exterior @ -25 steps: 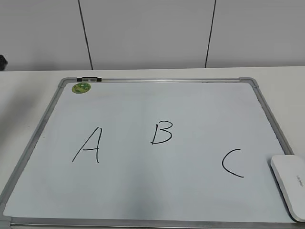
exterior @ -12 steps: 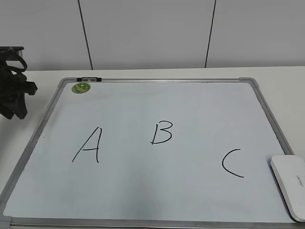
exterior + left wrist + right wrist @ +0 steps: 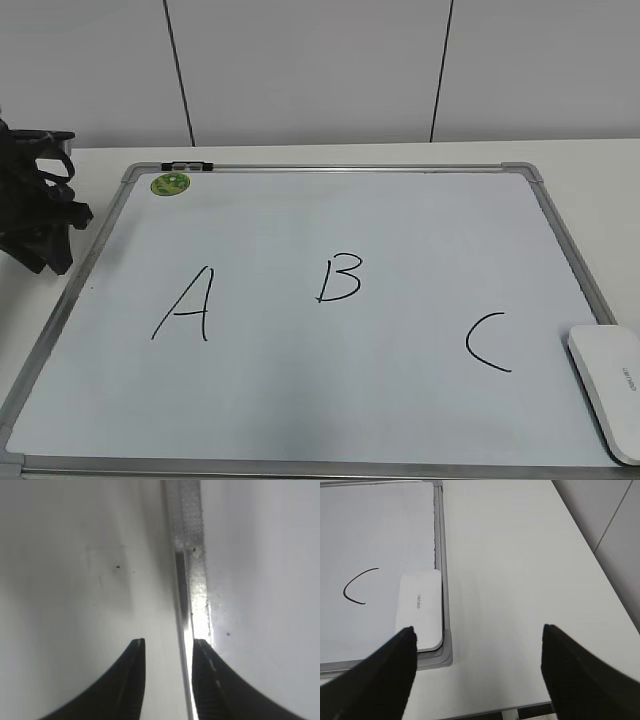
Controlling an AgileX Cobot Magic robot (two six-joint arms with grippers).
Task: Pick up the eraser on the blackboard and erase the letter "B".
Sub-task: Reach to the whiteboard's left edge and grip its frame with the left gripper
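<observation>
Nothing done: eraser [image 3: 608,388] untouched near right on blackboard [image 3: 330,170], "B" [image 3: 339,278] intact; right hand [image 3: 476,645] spread wide, left hand [image 3: 167,647] narrowly parted, both empty.

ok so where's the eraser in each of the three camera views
Exterior view: eraser at the lower right edge, right of the letter C.
Left wrist view: not in it.
Right wrist view: eraser left of centre, in the blackboard corner.
Shared landmark: the C.

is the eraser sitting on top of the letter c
No, in the right wrist view the eraser lies against the blackboard frame, to the right of the letter C, with bare board between them.
</observation>
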